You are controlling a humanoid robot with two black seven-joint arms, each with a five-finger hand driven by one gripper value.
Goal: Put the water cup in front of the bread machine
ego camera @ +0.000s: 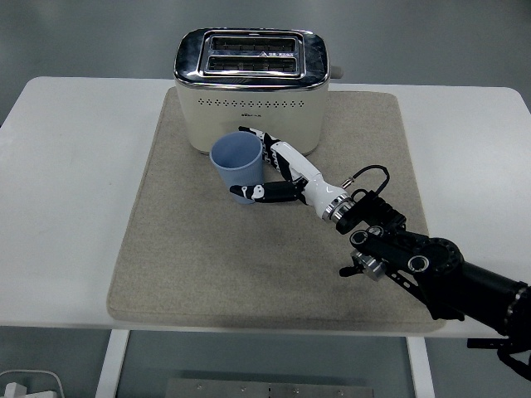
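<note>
Fingers (267, 152) of my right hand (278, 172) have opened around the blue water cup (236, 166), thumb low on its side, others up near the rim. Cup's a bit above the middle of the frame, tipped slightly left, right in front of the cream bread machine (251, 87), which sits top centre. Both are on the beige mat (166, 249) covering the white table (66, 207). Arm comes from the lower right.
</note>
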